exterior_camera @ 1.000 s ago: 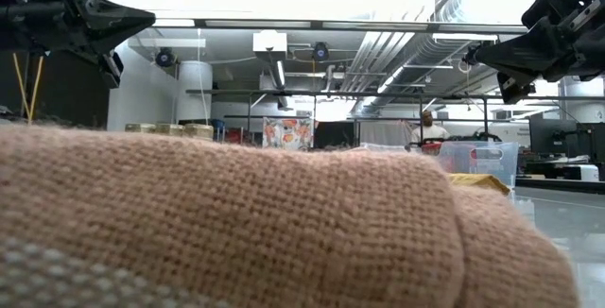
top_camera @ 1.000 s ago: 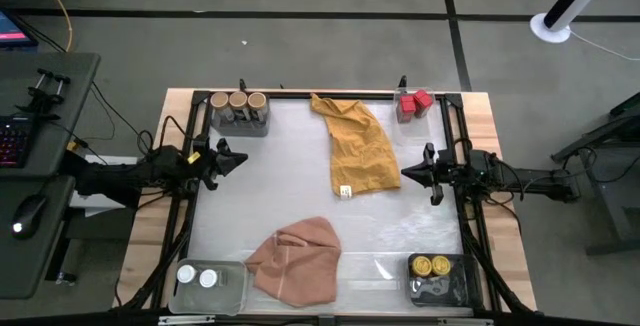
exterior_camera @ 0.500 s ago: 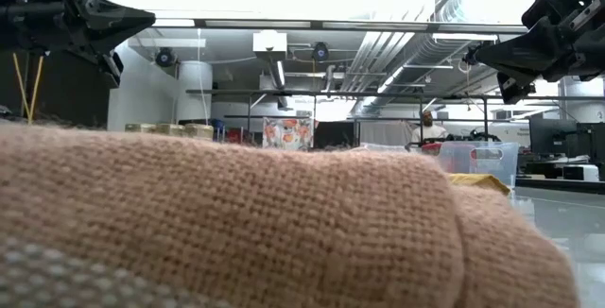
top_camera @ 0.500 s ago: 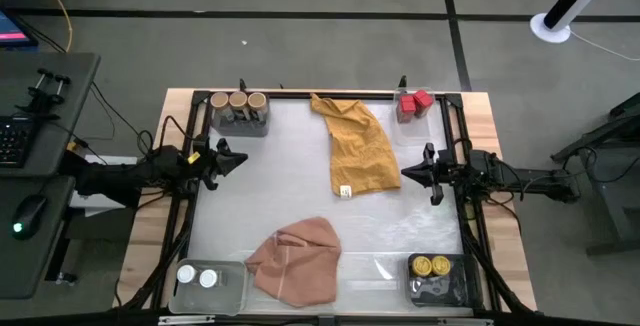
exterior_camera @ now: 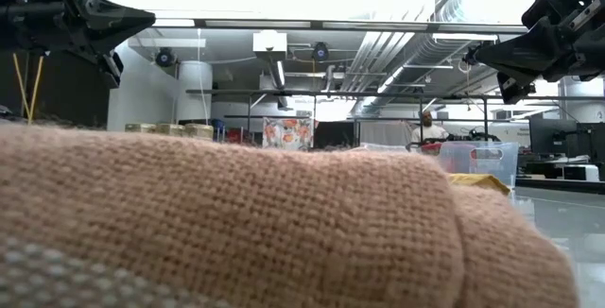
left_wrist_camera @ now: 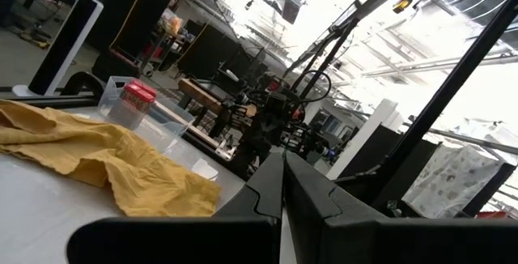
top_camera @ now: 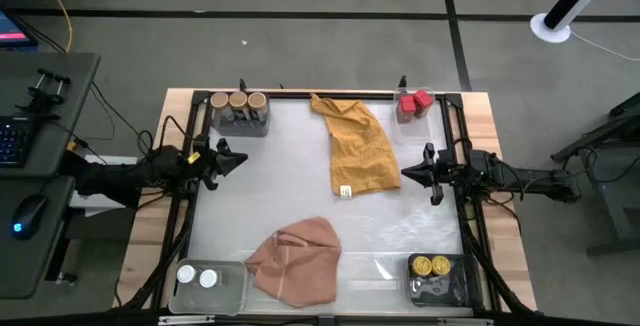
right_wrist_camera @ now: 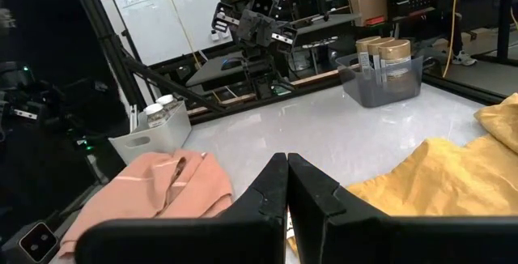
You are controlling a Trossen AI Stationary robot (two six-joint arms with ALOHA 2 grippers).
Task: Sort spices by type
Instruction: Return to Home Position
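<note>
Three tan-lidded jars (top_camera: 238, 100) stand in a grey tray at the far left corner, also in the right wrist view (right_wrist_camera: 387, 53). Two red tins (top_camera: 414, 102) sit in a clear tray at the far right, seen too in the left wrist view (left_wrist_camera: 137, 95). Two white-lidded jars (top_camera: 197, 277) fill a tray at the near left; two yellow-lidded jars (top_camera: 431, 265) sit in a dark tray at the near right. My left gripper (top_camera: 240, 159) hovers shut at the left edge. My right gripper (top_camera: 404, 174) hovers shut at the right edge, beside the mustard cloth.
A mustard cloth (top_camera: 355, 146) lies spread on the far middle of the table. A pink cloth (top_camera: 297, 259) lies bunched at the near middle and fills the low view (exterior_camera: 236, 223). Bare white table shows between the two grippers.
</note>
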